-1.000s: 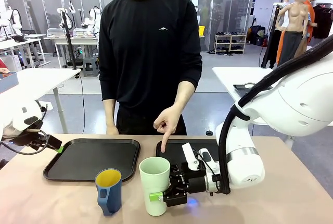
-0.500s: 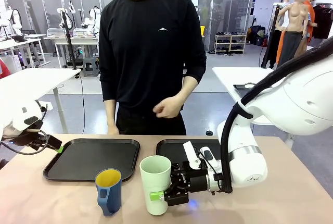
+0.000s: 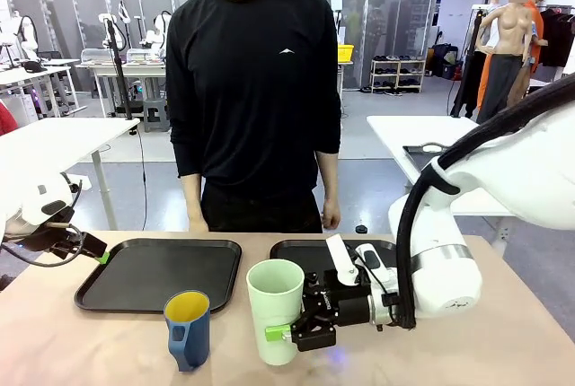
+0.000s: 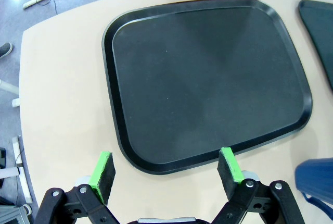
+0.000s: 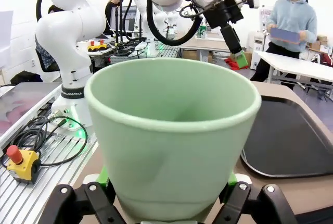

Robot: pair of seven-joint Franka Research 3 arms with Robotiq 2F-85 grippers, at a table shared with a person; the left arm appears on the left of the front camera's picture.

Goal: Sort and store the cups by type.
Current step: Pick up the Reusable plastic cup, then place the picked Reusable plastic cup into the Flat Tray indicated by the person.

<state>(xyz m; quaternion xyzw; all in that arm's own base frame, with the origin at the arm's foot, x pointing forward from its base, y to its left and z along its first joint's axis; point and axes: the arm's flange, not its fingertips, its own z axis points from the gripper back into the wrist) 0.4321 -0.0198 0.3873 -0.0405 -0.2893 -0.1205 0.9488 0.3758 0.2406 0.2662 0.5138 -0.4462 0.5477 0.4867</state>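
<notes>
Tan tabletop point(image 3: 90, 341) in a lab full of other benches, with one person point(image 3: 256, 90) standing at the far side, arms hanging down.

Quick count: two cups, two black trays, two grippers.

Cups first. The mint-green tumbler point(image 3: 276, 310) sits upright right between the fingers of the right gripper point(image 3: 289, 330). The blue mug point(image 3: 188, 328), yellow inside, stands on the table just past that gripper's fingertips. It's close to the tumbler but not touching it.

Right gripper comes in sideways and is clamped on the tumbler low on its wall. One green pad shows on the near side in the front view. In its own wrist view the tumbler point(image 5: 171, 140) takes up the middle, with a pad point(image 5: 104, 174) pressed against each side down near the base. Can't really tell if the base is resting on the table or just off it.

Trays: the right tray point(image 3: 305, 250) lies just behind the right gripper, on the person's side. The left tray point(image 4: 208, 78) lies straight ahead of the left gripper point(image 4: 166, 164), its near rim just beyond the pads.

Left gripper is spread wide with nothing between the pads and holds nothing. In its wrist view a bit of the mug point(image 4: 317, 177) pokes in off to one side of it.
</notes>
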